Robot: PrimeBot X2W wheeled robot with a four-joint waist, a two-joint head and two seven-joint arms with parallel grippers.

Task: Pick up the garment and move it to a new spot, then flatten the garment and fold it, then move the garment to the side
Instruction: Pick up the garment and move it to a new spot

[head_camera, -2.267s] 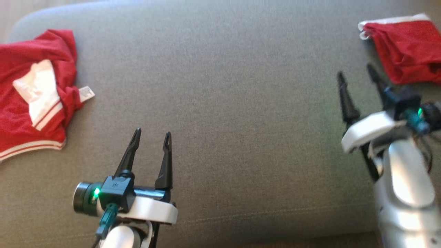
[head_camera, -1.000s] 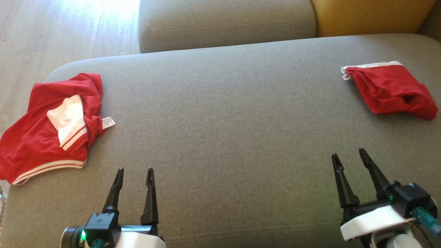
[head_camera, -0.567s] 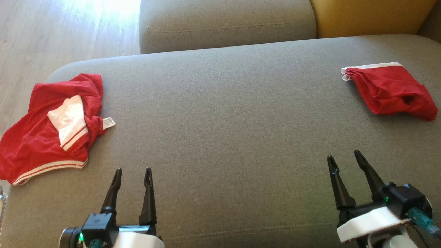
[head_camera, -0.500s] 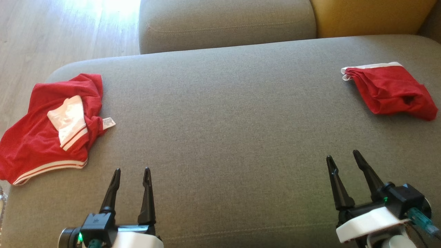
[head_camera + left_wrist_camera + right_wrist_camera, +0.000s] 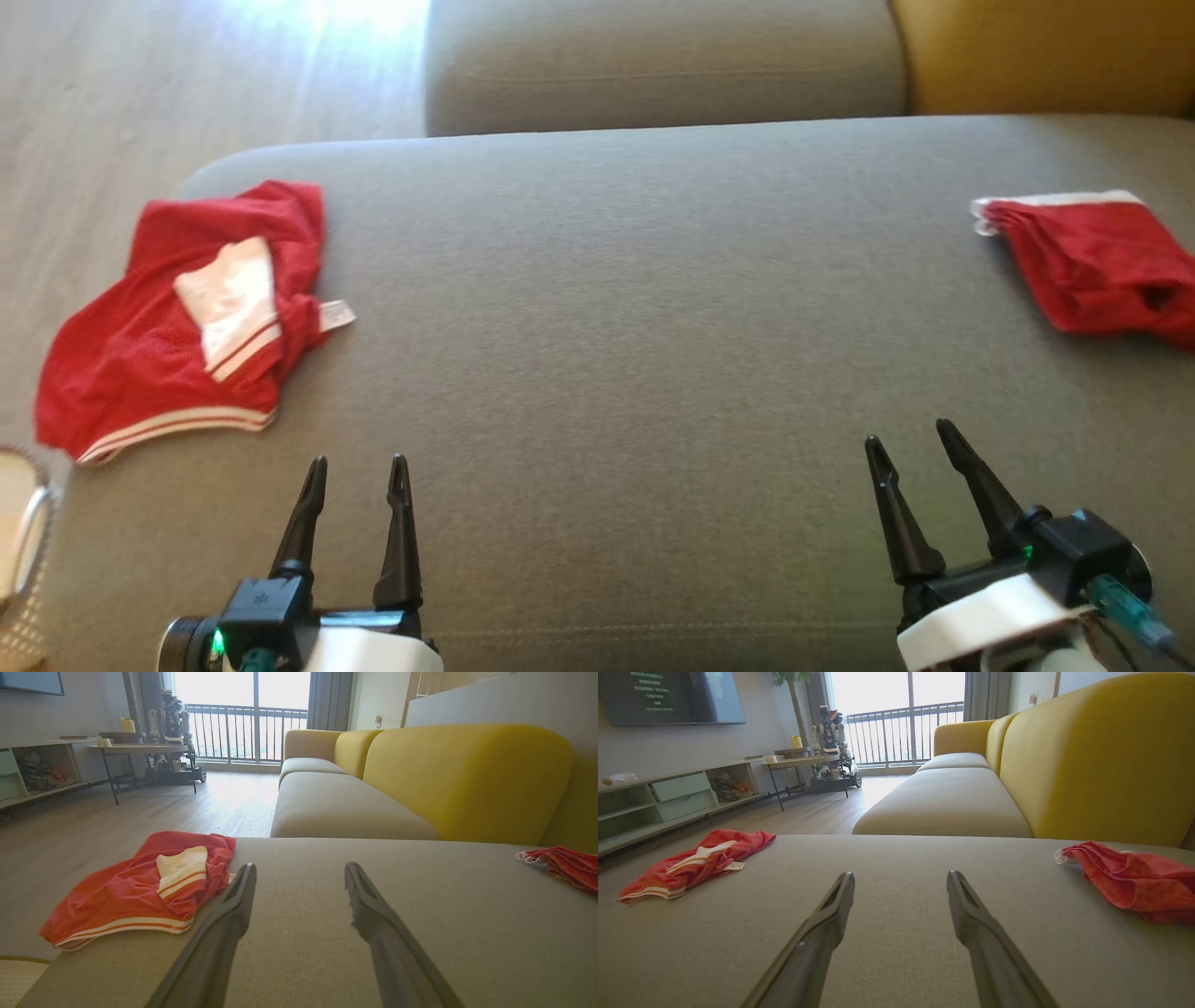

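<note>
Left tool (image 5: 358, 460) agape (base cropped)

You have 2 red garments on the grey seat cushion (image 5: 653, 308), well apart. The crumpled red garment (image 5: 140, 364) lies at the cushion's left end, near the far left corner, its white-striped hem reaching the left edge. A white panel is turned up on top, and a small white label pokes out toward the middle. The folded red garment (image 5: 1102, 271) lies at the right end, a compact, slightly rumpled bundle with white trim along its far side.
</note>
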